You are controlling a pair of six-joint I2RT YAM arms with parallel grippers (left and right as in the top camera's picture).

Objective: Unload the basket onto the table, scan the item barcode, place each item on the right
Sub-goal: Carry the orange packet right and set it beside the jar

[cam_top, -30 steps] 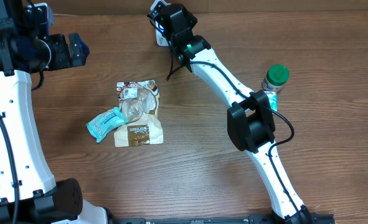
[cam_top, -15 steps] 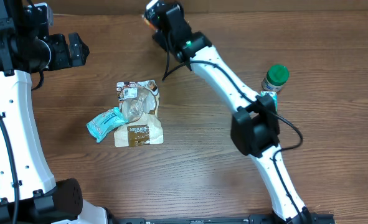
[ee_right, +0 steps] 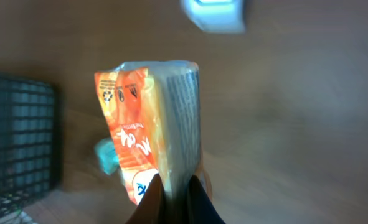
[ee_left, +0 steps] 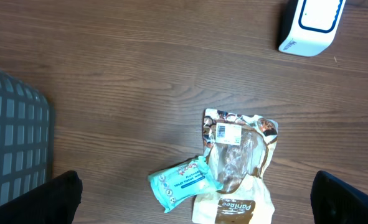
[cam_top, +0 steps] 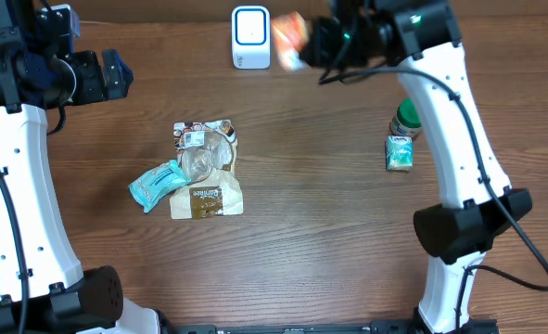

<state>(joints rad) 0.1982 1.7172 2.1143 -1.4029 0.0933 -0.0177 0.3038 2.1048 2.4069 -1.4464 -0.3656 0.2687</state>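
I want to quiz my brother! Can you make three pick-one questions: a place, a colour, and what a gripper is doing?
1. Where is the white box-shaped scanner? A) beside the orange plastic packet B) on a red book C) in a drawer
2. What colour is the round jar's lid? A) red B) green C) yellow
3. How is the left gripper? A) holding a bag B) open, empty C) pressing the scanner
Answers: 1 A, overhead shows them side by side; 2 B, it looks green from above; 3 B, its jaws stand apart, nothing between.
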